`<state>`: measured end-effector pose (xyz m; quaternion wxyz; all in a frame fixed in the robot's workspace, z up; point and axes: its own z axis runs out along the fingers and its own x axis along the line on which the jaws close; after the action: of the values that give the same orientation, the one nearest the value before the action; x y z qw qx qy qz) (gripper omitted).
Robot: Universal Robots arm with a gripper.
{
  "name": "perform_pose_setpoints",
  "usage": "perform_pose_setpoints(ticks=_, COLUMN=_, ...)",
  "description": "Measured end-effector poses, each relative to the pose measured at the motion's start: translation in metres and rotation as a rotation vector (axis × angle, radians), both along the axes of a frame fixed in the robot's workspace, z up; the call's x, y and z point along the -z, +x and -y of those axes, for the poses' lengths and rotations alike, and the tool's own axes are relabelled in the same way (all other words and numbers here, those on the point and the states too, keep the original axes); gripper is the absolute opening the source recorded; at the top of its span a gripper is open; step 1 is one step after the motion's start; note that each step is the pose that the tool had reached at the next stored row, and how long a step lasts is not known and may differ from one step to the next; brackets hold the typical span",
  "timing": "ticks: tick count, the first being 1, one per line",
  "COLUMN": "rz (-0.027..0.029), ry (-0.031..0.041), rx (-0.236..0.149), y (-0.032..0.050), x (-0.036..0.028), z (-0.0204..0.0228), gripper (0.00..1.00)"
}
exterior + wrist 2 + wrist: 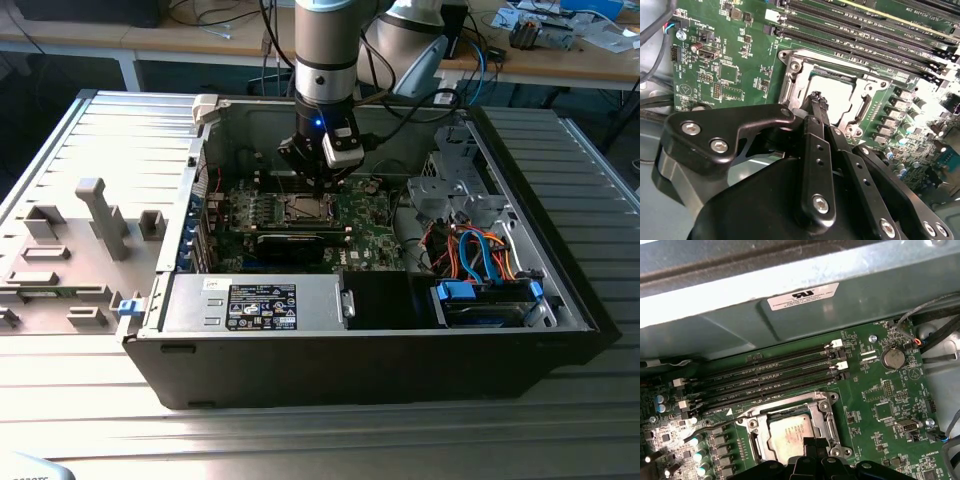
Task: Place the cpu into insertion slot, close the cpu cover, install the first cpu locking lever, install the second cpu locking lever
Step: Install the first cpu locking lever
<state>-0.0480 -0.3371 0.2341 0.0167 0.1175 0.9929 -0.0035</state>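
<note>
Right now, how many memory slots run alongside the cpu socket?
4, lying parallel between the case wall and the cpu cover: first, second, third, fourth. The end effector may hide other parts.

cpu (pixel 789 436) in socket | cpu cover (pixel 821 412) closed | jaws above

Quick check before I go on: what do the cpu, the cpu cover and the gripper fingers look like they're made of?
The cpu looks like it has a brushed metal top: silver-grey with a dull sheen. The cpu cover looks like thin stamped steel, bright and silvery, catching glare along its frame. The fingers of the gripper look like black anodised or painted metal, matte, with silver screws; plastic can't be ruled out.
</note>
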Motion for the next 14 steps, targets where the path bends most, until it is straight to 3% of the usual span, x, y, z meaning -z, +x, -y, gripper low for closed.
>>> perform_pose_setpoints(ticks=14, rz=0.0, ry=0.0, rx=-0.031, y=0.0, x=0.0, z=0.0, gripper=0.11)
